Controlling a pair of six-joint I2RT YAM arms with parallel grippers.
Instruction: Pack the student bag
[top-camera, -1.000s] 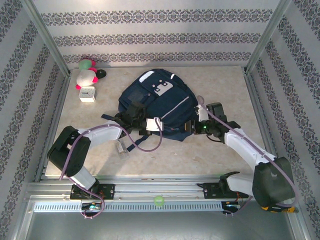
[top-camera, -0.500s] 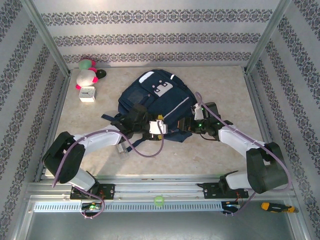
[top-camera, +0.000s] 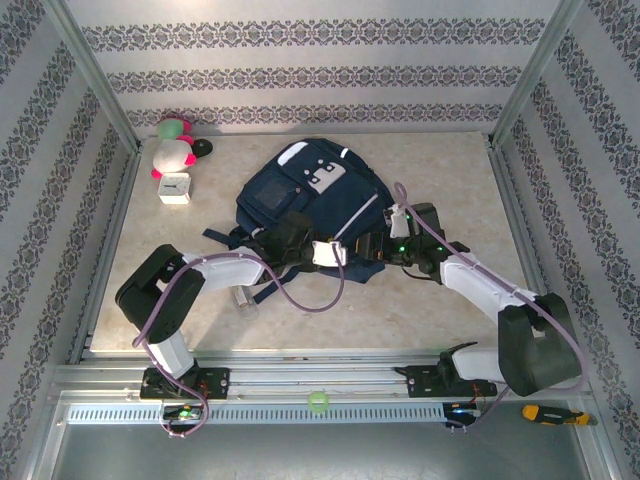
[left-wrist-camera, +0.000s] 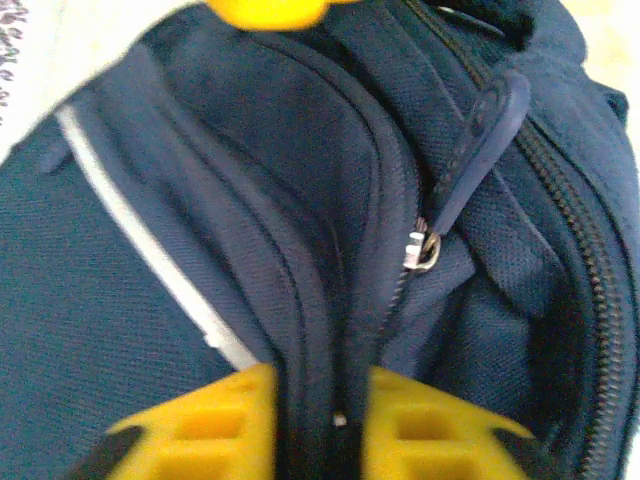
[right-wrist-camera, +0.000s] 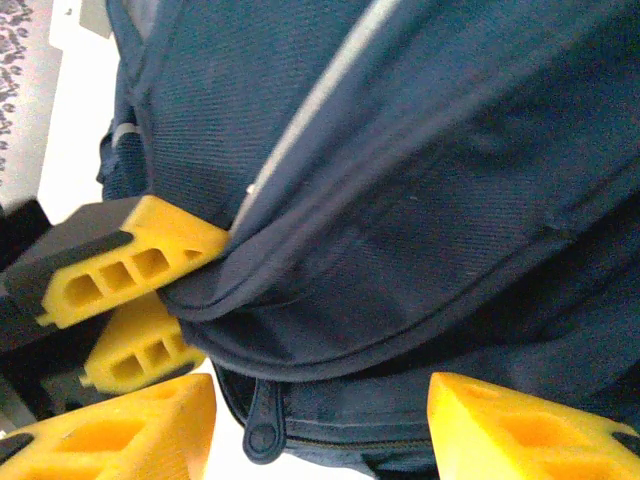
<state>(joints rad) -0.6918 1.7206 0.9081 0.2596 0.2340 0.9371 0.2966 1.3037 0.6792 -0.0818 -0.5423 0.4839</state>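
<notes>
The student bag (top-camera: 305, 200), a navy backpack with a thin white stripe and grey-white patches, lies flat mid-table. My left gripper (top-camera: 350, 247) is at the bag's near edge, shut on a fold of fabric beside a zipper (left-wrist-camera: 320, 430); the zipper slider (left-wrist-camera: 425, 250) and its pull tab (left-wrist-camera: 482, 140) sit just beyond the fingers. My right gripper (top-camera: 374, 246) faces it from the right, open, with the bag's lower edge (right-wrist-camera: 400, 400) between its spread fingers (right-wrist-camera: 530, 430). In the right wrist view the left gripper's fingers (right-wrist-camera: 140, 260) pinch the flap, above a dangling zipper pull (right-wrist-camera: 262, 428).
A pink, white and green plush toy (top-camera: 174, 148) and a small white clock (top-camera: 175, 187) sit at the back left. A clear bottle (top-camera: 243, 297) lies by the left arm. A green ring (top-camera: 318, 401) rests on the front rail, an orange-black tool (top-camera: 550, 413) at the right.
My left gripper has slid right along the bag's near edge, toward the right gripper. The right gripper moved slightly left a second ago and is still moving.
</notes>
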